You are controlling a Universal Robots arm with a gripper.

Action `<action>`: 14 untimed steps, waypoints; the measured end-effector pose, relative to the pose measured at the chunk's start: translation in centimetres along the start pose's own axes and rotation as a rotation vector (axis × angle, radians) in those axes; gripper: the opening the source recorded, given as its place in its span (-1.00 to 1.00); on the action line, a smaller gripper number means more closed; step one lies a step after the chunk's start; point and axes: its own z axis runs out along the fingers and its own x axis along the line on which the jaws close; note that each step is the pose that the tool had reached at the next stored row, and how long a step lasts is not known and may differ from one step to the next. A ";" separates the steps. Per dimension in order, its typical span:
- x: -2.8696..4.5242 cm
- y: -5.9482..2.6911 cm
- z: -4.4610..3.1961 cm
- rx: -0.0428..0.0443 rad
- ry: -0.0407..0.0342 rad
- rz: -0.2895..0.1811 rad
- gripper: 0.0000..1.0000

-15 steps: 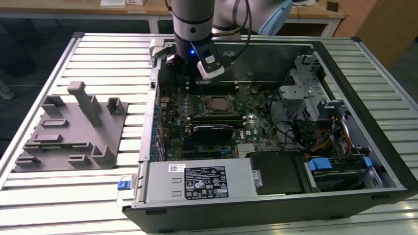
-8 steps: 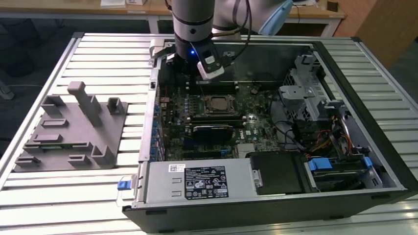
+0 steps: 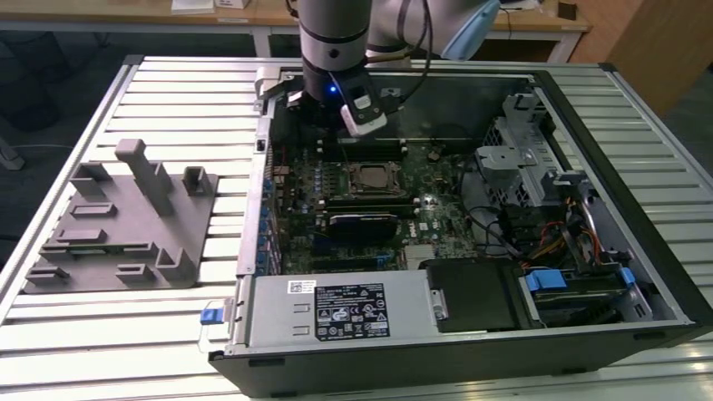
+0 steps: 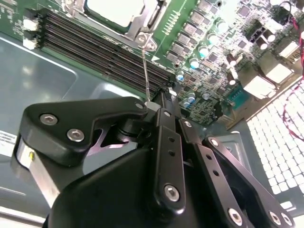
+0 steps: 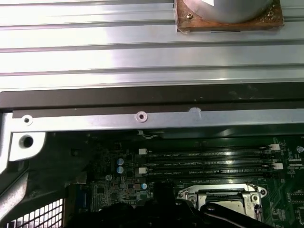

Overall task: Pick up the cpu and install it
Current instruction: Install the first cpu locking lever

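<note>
The cpu (image 3: 371, 177) lies in the motherboard socket in the middle of the open computer case, framed by the socket's metal plate. Its pale silvery top (image 4: 118, 9) shows in the second wrist view, and the socket frame (image 5: 223, 197) shows in the first wrist view. My gripper (image 3: 332, 134) hangs inside the case just behind the socket, over the far memory slots. Its black fingers (image 4: 166, 137) meet at the tip (image 4: 154, 102), shut on the end of a thin metal socket lever (image 4: 146, 71) that rises from the socket's corner.
A grey plastic tray (image 3: 123, 221) with upright posts rests on the slatted table at the exterior view's left. Inside the case are memory slots (image 4: 104, 47), a power supply (image 3: 334, 309) at the front and a drive cage with cables (image 3: 523, 159). The case's metal rim (image 5: 142, 116) runs close by.
</note>
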 end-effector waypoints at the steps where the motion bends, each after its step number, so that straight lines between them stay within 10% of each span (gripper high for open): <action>1: -0.17 0.01 0.00 0.0000 -0.0001 0.000 -0.79; 14: -3.19 0.15 0.00 -0.0001 -0.0010 0.005 -0.79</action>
